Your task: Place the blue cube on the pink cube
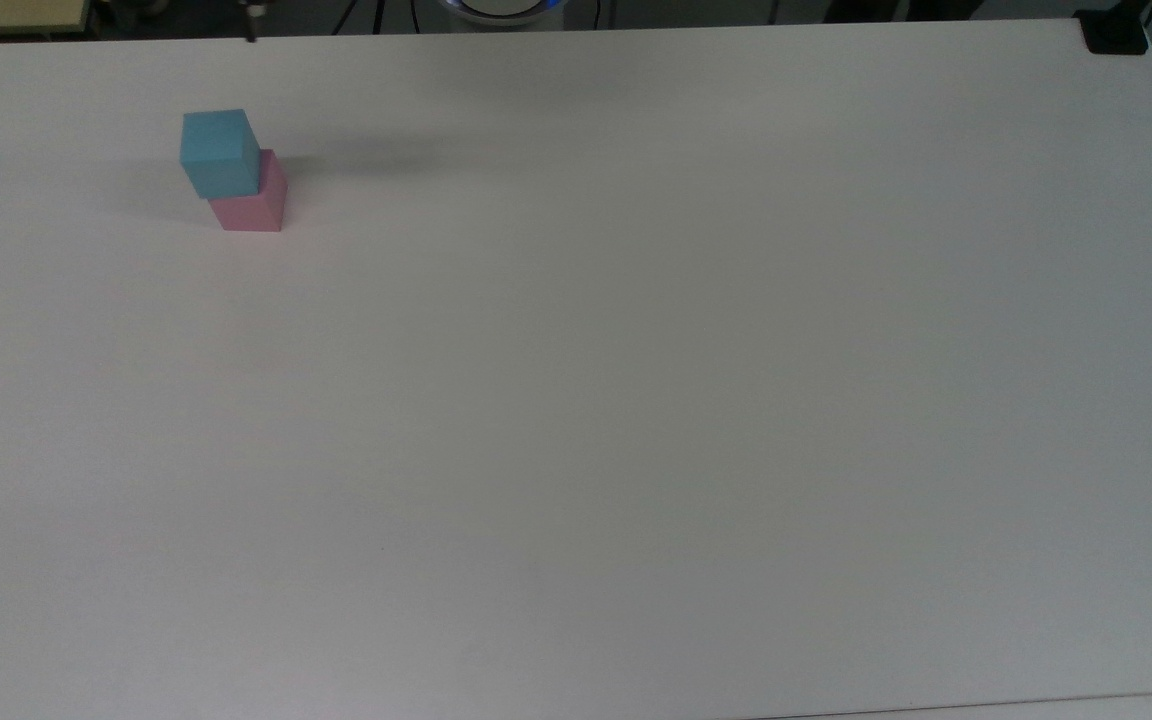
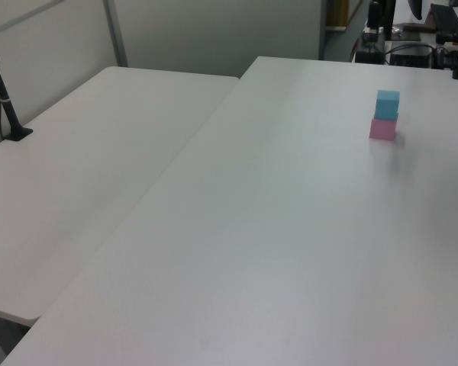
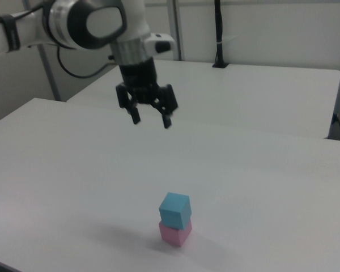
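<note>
Blue cube sits on pink cube, slightly offset. Right view: gripper high above the counter, fingers spread, empty.

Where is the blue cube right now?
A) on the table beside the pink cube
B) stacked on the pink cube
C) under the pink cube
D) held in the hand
B: the blue cube sits on the pink cube, while the open hand hangs empty above.
</note>
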Controlling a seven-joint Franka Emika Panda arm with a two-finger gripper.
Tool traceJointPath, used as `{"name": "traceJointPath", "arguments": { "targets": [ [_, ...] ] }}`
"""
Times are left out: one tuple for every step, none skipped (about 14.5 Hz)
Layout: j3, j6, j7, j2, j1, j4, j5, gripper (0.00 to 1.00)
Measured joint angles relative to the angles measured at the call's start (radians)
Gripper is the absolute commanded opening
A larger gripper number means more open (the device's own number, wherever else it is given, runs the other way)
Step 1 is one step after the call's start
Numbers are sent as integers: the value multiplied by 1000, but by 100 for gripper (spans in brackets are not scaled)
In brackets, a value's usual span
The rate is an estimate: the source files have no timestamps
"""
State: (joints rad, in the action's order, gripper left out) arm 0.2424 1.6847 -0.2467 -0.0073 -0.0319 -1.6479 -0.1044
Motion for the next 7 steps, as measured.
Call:
{"name": "traceJointPath", "arguments": {
  "targets": [
    [-39, -11, 40, 6, 0, 17, 0, 100],
    [-85, -20, 88, 17, 1, 32, 0, 100],
    [-129, -29, 137, 34, 5, 49, -1, 100],
    [-162, -42, 175, 52, 14, 67, -1, 100],
    [-187, -70, 209, 80, 41, 92, -2, 100],
    [-192, -80, 221, 95, 63, 103, -2, 100],
    [-193, -82, 227, 109, 95, 113, -2, 100]
  ]
}}
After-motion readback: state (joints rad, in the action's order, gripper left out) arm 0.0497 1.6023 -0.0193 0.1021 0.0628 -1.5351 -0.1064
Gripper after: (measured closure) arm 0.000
